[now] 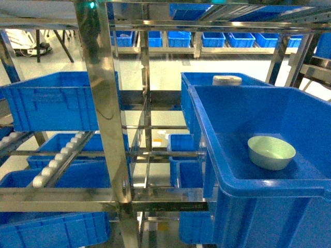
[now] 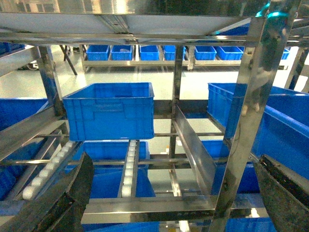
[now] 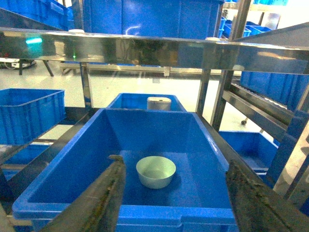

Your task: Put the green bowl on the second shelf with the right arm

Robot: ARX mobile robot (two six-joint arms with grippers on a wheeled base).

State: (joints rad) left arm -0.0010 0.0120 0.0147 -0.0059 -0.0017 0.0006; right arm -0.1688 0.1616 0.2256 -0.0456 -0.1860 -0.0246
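R wrist cam: my right gripper (image 3: pixel 176 203) is hanging w/ fingers (image 3: pixel 104 203) spread wide apart, nothing between them; both dark tips are filling the lower corners of the frame. Green bowl (image 3: pixel 156 171) is sitting upright on the floor of the big blue bin (image 3: pixel 72 164), approx. centre frame, seen in the gap between my fingers but not touching either. Behind that bin a 2nd blue bin (image 3: pixel 126 100) is holding a white cylindrical object (image 3: pixel 159 103), upper centre.

Head cam: bowl (image 1: pixel 271 152) is showing at right-centre, inside the same bin (image 1: pixel 258 206), which is resting on the second shelf (image 1: pixel 77 199) of the steel rack. Shiny upright (image 1: pixel 106 103) is running down left-centre. White roller rail (image 1: pixel 57 160) is slanting at lower left. My grippers aren't showing in this view.

L wrist cam: my left gripper (image 2: pixel 174 198) is also standing open, dark fingers (image 2: pixel 63 203) at lower left and lower right, nothing held. Blue crate (image 2: pixel 110 110) is sitting mid-frame on the rails; more blue bins (image 2: pixel 149 51) are lining the far shelf, top of frame.
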